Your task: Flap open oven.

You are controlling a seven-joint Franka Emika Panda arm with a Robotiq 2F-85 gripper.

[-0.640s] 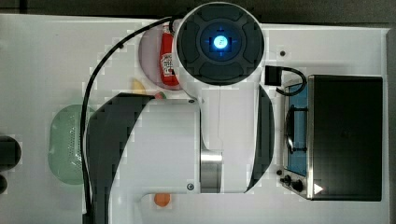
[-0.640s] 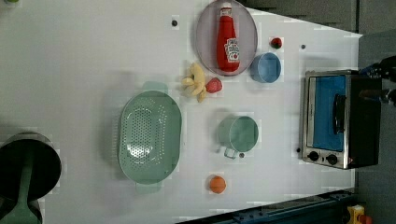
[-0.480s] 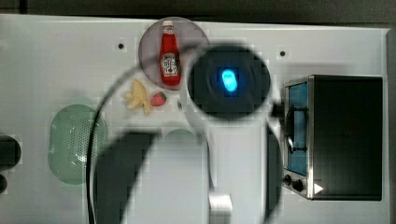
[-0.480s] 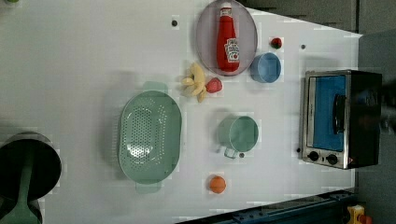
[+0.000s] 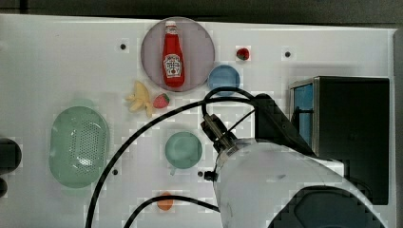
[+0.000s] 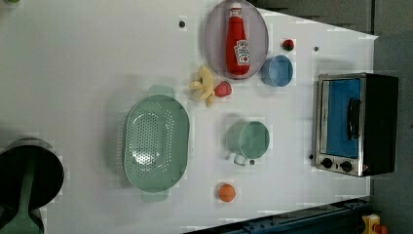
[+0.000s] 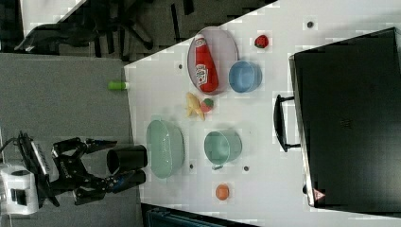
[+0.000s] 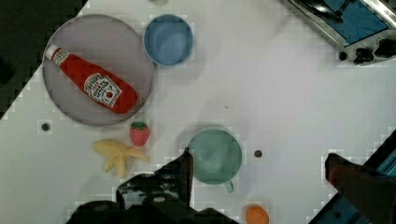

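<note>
Against the table's far end from the colander stood the oven (image 6: pixel 354 124), door shut, handle (image 6: pixel 352 118) facing the cup (image 6: pixel 249 140). Gripper (image 8: pixel 257 175) hovered high over the cup, fingers spread wide, holding nothing. Approach step, by my reckoning. Next: descend to the handle, hook it, pull down.
</note>
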